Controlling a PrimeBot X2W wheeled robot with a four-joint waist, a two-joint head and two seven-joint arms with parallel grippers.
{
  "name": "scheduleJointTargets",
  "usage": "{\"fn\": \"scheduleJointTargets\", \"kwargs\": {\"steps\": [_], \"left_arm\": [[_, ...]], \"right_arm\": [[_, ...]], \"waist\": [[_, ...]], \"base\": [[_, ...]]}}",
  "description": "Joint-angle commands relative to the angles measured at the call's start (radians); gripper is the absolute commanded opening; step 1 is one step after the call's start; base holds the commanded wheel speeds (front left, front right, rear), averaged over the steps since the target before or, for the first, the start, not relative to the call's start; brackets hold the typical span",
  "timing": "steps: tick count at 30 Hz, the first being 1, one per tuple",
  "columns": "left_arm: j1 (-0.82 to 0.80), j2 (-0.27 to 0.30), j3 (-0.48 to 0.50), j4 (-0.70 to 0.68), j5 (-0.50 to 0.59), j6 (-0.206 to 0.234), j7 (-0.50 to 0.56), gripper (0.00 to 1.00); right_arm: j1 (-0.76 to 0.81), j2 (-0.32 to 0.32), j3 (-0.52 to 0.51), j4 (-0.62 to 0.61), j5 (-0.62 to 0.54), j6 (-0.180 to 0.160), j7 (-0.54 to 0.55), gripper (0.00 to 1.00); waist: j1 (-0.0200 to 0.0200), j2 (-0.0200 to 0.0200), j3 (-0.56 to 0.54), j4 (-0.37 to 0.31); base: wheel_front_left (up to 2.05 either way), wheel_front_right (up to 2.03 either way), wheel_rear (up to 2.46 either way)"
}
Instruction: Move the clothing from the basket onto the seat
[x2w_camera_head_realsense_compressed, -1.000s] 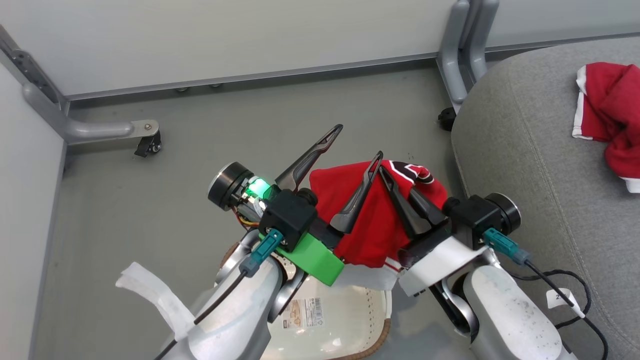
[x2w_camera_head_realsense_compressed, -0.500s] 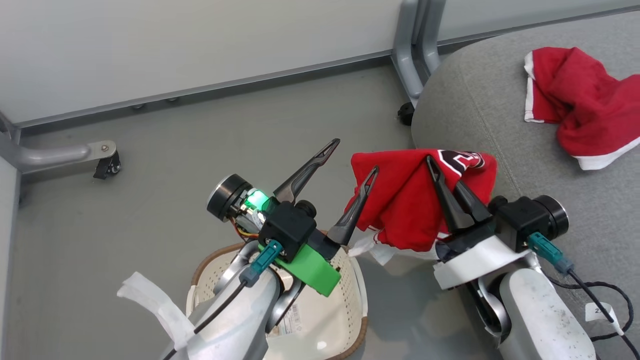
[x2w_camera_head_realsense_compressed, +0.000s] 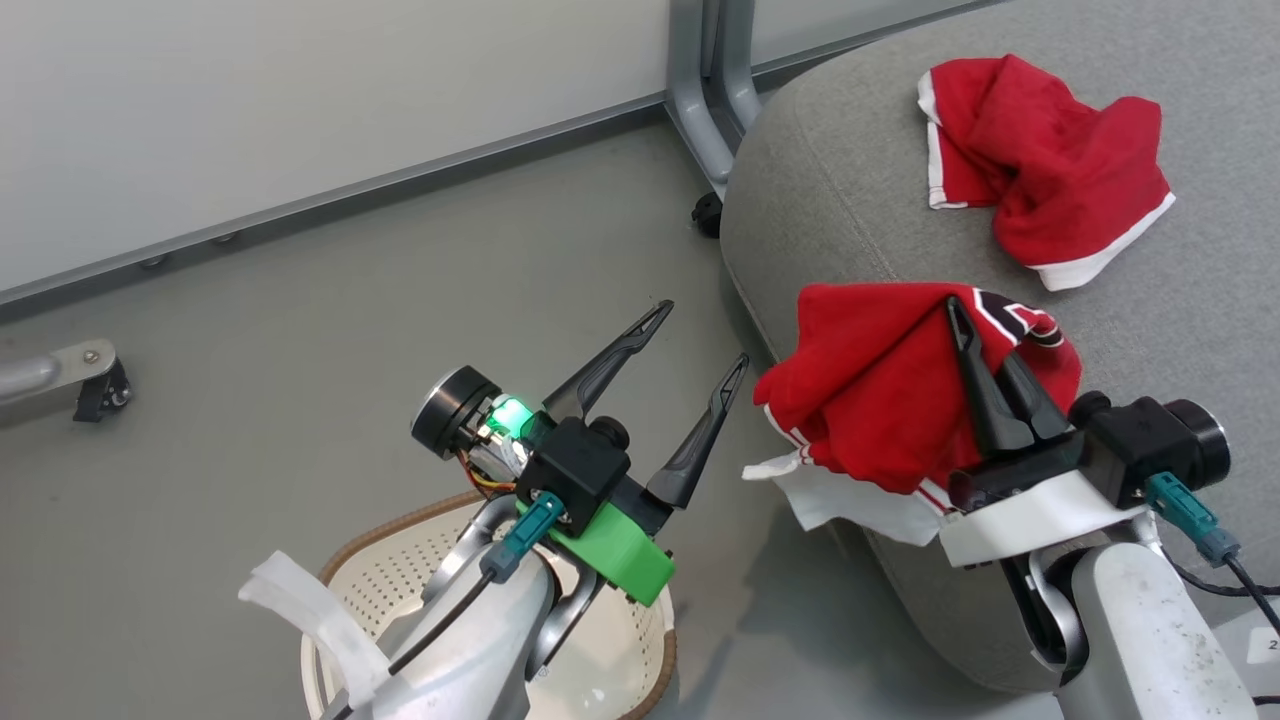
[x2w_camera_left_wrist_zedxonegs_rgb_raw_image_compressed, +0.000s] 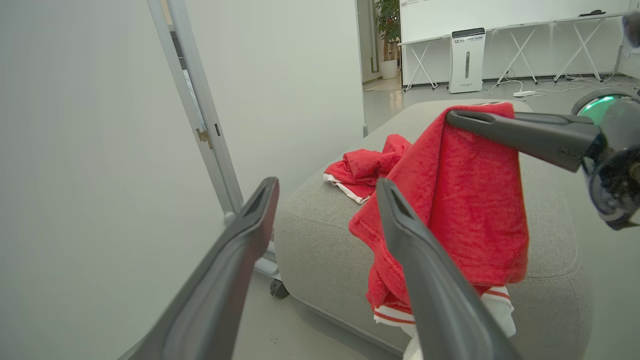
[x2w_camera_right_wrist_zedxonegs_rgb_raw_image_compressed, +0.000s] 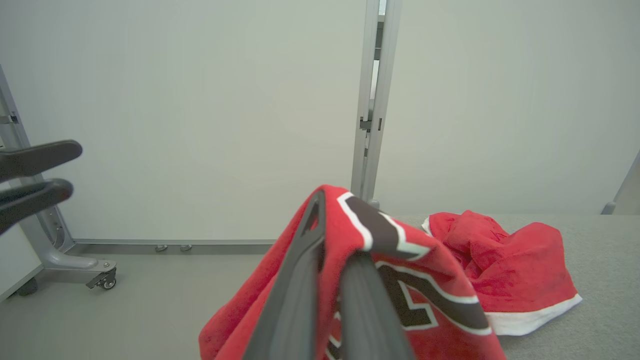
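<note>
The red jersey with the black-and-white number (x2w_camera_head_realsense_compressed: 880, 400), a second ago above the cream plastic basket full of little holes (x2w_camera_head_realsense_compressed: 400, 520), now hangs over the near edge of the big grey cloth seat (x2w_camera_head_realsense_compressed: 1150, 330). It is pinched in your shut right claw (x2w_camera_head_realsense_compressed: 978, 330). It still has to go further in over the seat and down before letting go. Your left claw (x2w_camera_head_realsense_compressed: 703, 332) stands wide apart, empty. Your left arm hides part of the basket's inside.

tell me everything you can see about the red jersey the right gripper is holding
The soft red fabric jersey has white trim with thin red stripes at its hem and part of a black, white-edged number on top. It is bunched and draped over the shut fingers of the right gripper, hanging at the near edge of the large grey upholstered seat. Whether it touches the cushion I cannot tell.
</note>
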Motion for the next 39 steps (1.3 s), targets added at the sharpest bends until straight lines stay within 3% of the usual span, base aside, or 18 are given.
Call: {"fn": "scheduleJointTargets", "kwargs": {"steps": [1,13,22,39], "left_arm": [[0.009,0.005,0.000,0.003,0.003,-0.003,-0.001,1.00],[-0.016,0.008,-0.004,0.012,0.012,-0.006,0.000,1.00],[-0.042,0.014,-0.008,0.013,0.015,-0.009,0.000,1.00],[-0.151,0.044,-0.037,0.015,0.040,-0.012,-0.001,1.00]], "right_arm": [[0.014,-0.005,-0.012,-0.011,-0.009,-0.001,-0.005,0.00],[0.059,-0.003,-0.124,-0.032,-0.003,-0.001,-0.005,0.00],[-0.007,-0.003,-0.157,-0.026,0.021,-0.001,-0.005,0.00],[-0.459,-0.153,-0.239,-0.004,0.002,-0.001,-0.005,0.00]], "waist": [[0.0000,0.0097,0.016,-0.033],[0.0000,0.0097,0.058,-0.076],[0.0000,0.0097,0.106,-0.067],[0.0000,0.0097,0.343,-0.036]], "base": [[0.00,0.00,0.00],[0.00,0.00,0.00],[0.00,0.00,0.00],[0.00,0.00,0.00]]}}
